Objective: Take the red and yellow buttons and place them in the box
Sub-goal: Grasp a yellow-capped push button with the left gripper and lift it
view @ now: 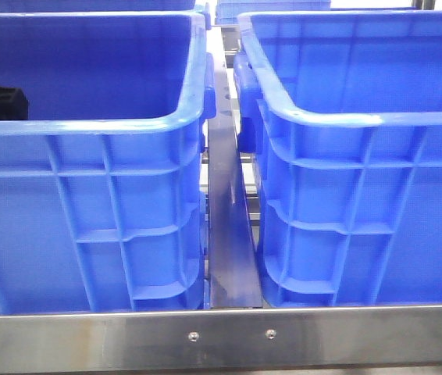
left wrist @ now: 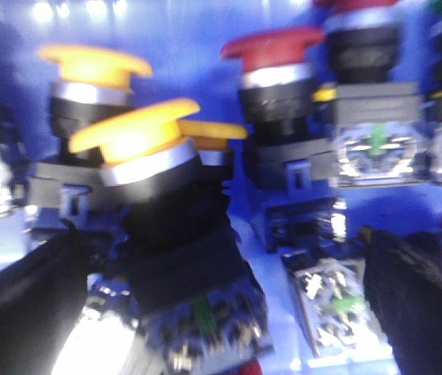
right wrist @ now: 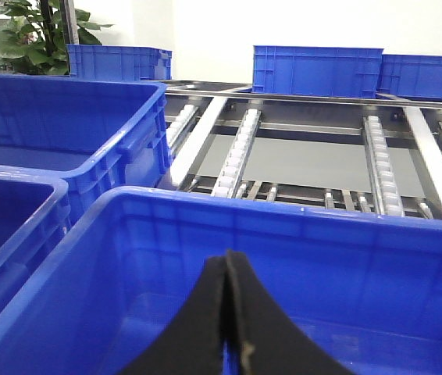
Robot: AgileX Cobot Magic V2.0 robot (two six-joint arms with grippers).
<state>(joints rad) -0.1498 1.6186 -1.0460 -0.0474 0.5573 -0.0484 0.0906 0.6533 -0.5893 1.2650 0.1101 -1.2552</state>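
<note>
Front view shows two big blue plastic crates (view: 88, 195) side by side. The left wrist view looks into one: left claw (left wrist: 221, 297) spread around a yellow mushroom-head push button (left wrist: 139, 137), among three yellow and two red-capped buttons (left wrist: 272, 47). Right claw (right wrist: 227, 312) pressed together, empty, above a bare blue crate (right wrist: 283, 226).
</note>
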